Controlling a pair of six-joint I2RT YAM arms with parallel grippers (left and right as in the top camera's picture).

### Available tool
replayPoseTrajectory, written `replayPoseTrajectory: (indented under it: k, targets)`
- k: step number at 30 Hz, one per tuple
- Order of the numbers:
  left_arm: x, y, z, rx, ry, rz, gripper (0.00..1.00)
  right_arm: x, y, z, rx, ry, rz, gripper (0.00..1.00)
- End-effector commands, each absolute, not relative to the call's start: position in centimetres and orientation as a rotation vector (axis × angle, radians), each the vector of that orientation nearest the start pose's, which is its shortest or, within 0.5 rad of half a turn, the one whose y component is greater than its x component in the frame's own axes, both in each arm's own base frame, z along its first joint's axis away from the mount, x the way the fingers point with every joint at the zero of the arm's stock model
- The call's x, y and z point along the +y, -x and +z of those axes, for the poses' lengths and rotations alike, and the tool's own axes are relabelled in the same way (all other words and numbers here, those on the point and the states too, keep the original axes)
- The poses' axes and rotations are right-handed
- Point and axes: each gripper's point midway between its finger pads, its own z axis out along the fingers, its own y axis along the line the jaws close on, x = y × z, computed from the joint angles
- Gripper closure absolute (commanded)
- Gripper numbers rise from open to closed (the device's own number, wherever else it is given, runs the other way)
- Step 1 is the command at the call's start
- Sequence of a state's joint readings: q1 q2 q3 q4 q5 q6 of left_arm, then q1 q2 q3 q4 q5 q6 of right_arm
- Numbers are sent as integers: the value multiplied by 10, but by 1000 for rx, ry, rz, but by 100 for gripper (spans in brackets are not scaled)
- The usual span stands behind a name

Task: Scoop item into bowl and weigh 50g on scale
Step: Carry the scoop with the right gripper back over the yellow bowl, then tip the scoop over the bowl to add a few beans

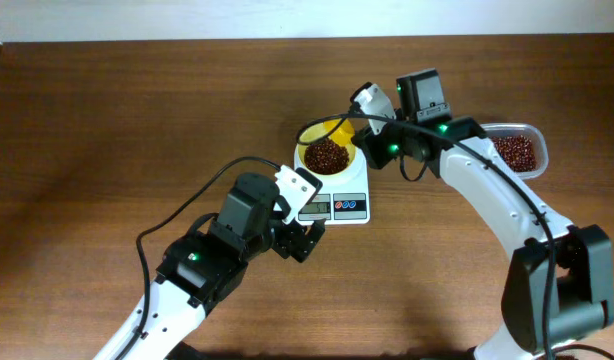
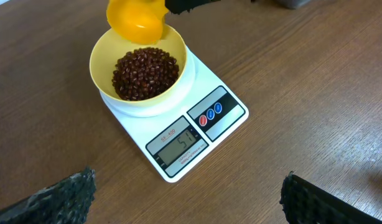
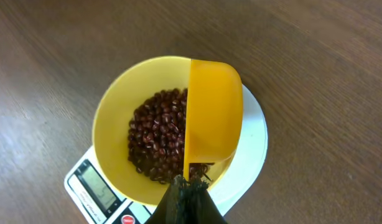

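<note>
The pale yellow bowl [image 1: 326, 160] sits on the white scale [image 1: 342, 205] and holds a heap of red-brown beans [image 1: 326, 154]. In the left wrist view the bowl [image 2: 104, 68], beans [image 2: 145, 73] and scale [image 2: 197, 134] show; the display reads about 51. My right gripper [image 3: 190, 186] is shut on the handle of a yellow scoop [image 3: 213, 115], held tilted on its side over the bowl [image 3: 113, 124] and beans [image 3: 157, 137]. The scoop also shows overhead [image 1: 339, 129]. My left gripper [image 2: 188, 199] is open and empty, above the table in front of the scale.
A clear plastic tub [image 1: 517, 150] with more beans stands at the right, behind my right arm. Brown wooden table [image 1: 107, 120] all around. A black cable loops over the left arm.
</note>
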State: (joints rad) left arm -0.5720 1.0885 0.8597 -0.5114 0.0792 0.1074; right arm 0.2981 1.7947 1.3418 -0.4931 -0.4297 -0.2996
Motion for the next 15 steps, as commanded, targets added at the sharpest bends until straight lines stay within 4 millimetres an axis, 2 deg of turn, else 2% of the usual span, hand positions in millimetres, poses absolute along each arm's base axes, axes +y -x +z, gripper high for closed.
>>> replayPoseTrajectory:
  k: [1, 13, 15]
  targets:
    - [-191, -269, 182, 2195, -806, -336, 1, 206, -421, 119, 2310, 943, 503, 96]
    - [-191, -269, 182, 2195, -806, -336, 1, 226, -410, 115, 2256, 1081, 493, 96]
    - [-191, -269, 182, 2195, -806, -336, 1, 224, -412, 114, 2245, 1107, 460, 96]
